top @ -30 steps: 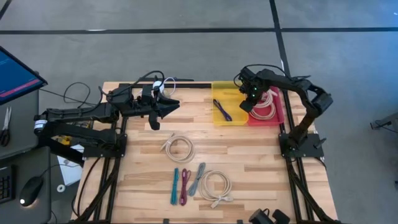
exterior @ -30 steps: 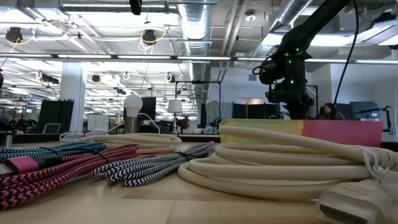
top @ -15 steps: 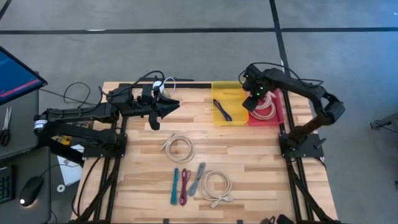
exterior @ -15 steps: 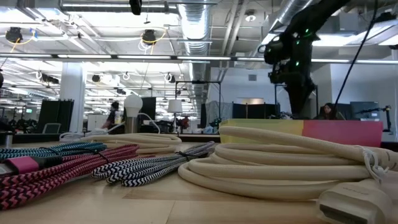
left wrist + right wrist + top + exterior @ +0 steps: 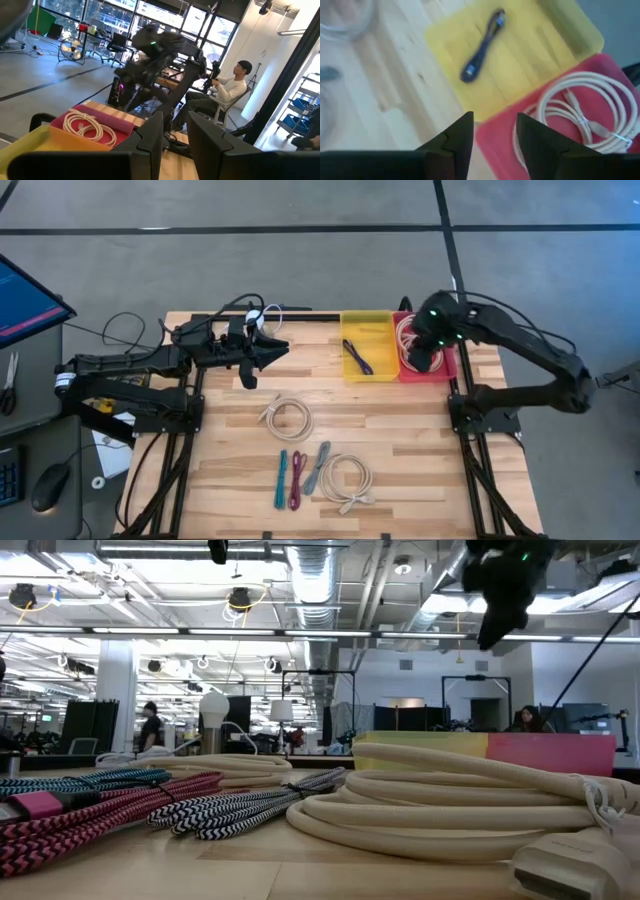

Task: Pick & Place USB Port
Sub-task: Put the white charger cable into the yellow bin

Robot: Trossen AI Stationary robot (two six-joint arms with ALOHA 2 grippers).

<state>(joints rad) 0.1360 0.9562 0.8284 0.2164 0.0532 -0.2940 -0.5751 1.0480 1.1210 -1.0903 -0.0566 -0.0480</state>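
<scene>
A yellow tray (image 5: 375, 330) at the table's far side holds a dark USB cable (image 5: 482, 45). Beside it, a coiled white cable (image 5: 580, 110) lies in a red tray (image 5: 448, 366). My right gripper (image 5: 493, 125) hangs open and tipped down, high above the seam between the two trays, with nothing between its fingers; it also shows in the low view (image 5: 495, 635). My left gripper (image 5: 283, 346) stands open and level at the far left, pointing toward the trays, holding nothing.
On the wooden table lie two white cable coils (image 5: 290, 418) (image 5: 347, 478) and, near the front, a teal (image 5: 282, 478), a magenta (image 5: 297, 480) and a black-and-white braided cable (image 5: 318, 468). A seated person (image 5: 227, 95) shows beyond the table.
My right gripper has risen well clear of the red tray and drawn back toward the table's right edge, tipping as it went. The white cable stays coiled in the red tray.
</scene>
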